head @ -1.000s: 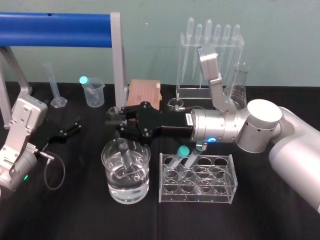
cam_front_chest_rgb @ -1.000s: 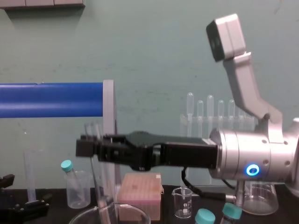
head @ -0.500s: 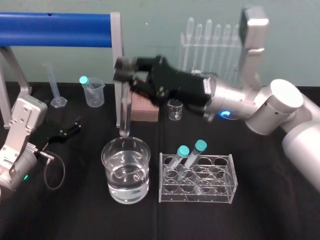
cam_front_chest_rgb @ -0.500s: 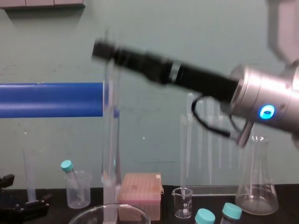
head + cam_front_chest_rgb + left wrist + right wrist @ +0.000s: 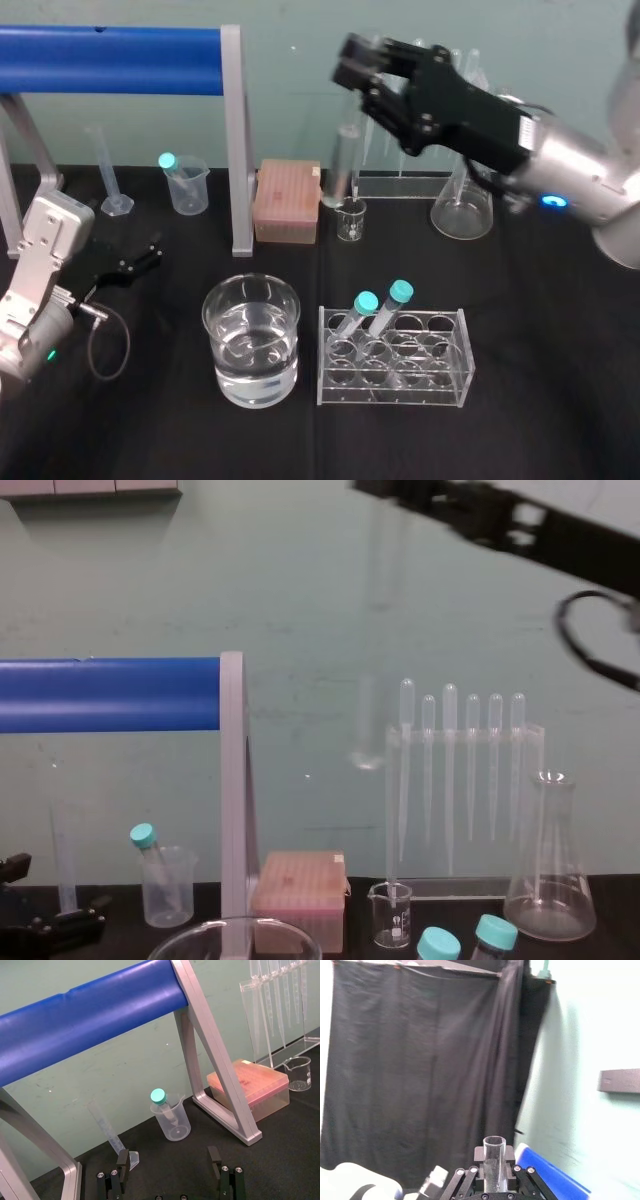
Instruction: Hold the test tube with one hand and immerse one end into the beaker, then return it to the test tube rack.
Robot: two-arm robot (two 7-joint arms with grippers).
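**Test tube held aloft, clear of the beaker**

The right hand (image 5: 357, 68) is raised high above the table, at 1 o'clock from the beaker (image 5: 222, 345). Its two fingers pinch the test tube (image 5: 341, 168) just below the open rim. In the right wrist view the rim (image 5: 495, 1143) stands up between the fingers. The tube hangs near-vertical with its lower end in the air, well apart from the beaker. In the head view that end lies at 10 o'clock of the small spouted beaker (image 5: 351, 221).

The test tube rack (image 5: 440, 390) stands at 3 o'clock of the beaker, just beside it. Two teal-capped tubes (image 5: 366, 302) lean in its left half.

The left gripper (image 5: 136, 262) is low by the table at 10 o'clock of the beaker, with its fingers spread.
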